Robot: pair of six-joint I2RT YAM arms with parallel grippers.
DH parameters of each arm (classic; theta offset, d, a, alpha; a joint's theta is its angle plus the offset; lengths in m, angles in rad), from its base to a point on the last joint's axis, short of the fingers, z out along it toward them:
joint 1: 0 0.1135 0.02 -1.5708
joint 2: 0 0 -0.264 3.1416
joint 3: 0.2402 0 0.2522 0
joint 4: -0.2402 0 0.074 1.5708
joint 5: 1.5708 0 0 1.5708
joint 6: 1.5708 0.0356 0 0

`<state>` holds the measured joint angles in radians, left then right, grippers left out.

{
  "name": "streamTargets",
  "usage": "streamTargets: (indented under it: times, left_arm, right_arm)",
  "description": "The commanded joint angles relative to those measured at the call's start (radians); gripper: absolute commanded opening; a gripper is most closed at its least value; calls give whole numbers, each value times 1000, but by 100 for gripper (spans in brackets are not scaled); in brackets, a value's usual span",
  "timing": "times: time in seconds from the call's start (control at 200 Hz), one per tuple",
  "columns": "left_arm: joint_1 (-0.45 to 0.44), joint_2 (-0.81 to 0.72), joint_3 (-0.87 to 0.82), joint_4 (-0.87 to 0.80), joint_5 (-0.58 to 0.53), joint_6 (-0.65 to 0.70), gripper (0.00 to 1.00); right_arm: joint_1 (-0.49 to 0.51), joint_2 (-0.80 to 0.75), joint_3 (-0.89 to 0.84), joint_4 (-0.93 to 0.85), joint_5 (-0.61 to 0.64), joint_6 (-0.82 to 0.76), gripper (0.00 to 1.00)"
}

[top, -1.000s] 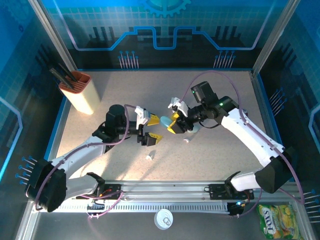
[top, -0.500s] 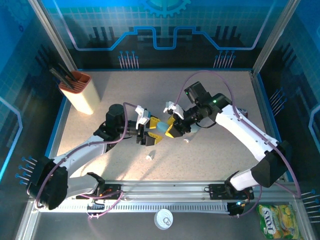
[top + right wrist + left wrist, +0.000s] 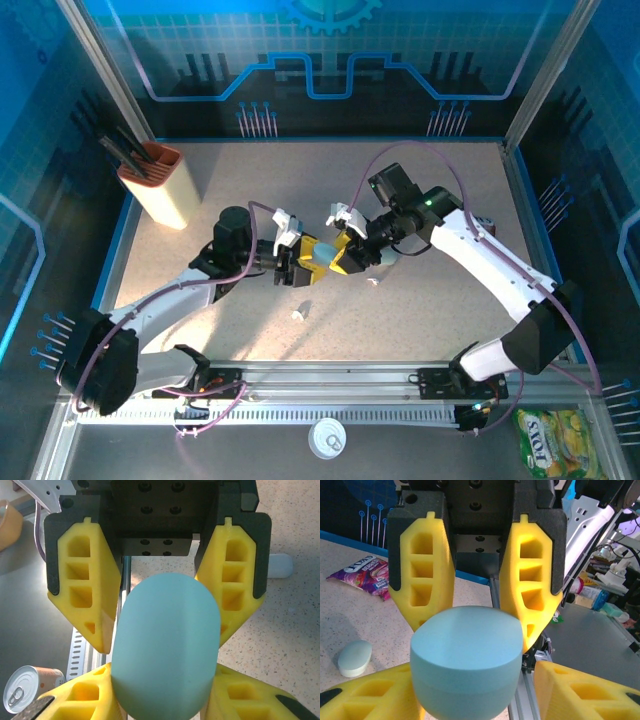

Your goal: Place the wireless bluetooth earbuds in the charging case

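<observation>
A pale blue pebble-shaped charging case (image 3: 322,258) hangs above the table's middle, lid closed, between both grippers. My right gripper (image 3: 345,252) is shut on it; its yellow fingers (image 3: 95,610) press the case (image 3: 165,645) from both sides. From the other side my left gripper (image 3: 303,263) has its fingertips (image 3: 527,615) against the case (image 3: 467,660), lined up with the right one's fingers. One tiny white earbud (image 3: 300,314) lies on the table just in front of the grippers. A second small white piece (image 3: 374,281) lies under the right gripper.
A cream holder with an orange rim (image 3: 160,185) holds black tools at the back left. A pale green pebble case (image 3: 354,657) and a candy packet (image 3: 367,575) lie on the table. A can (image 3: 327,437) and a yellow packet (image 3: 550,440) sit beyond the near rail.
The right gripper carried the blue case leftward to the left gripper, then held still. The left gripper's jaws narrowed around the case until they touched it.
</observation>
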<state>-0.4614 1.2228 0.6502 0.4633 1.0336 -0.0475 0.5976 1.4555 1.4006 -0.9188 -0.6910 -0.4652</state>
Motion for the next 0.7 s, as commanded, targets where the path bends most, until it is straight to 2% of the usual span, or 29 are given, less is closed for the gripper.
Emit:
streamTargets:
  times: [0.0, 0.52, 0.695]
  left_arm:
    - [-9, -1, 22, 55, 16, -14, 55]
    - [-9, 1, 16, 83, 10, -28, 56]
    - [-9, 3, 15, 83, 14, -31, 50]
  right_arm:
    - [13, 9, -8, 9, 14, -15, 35]
    - [16, 8, -5, 21, 11, -3, 35]
    - [15, 9, -12, 29, 29, 4, 34]
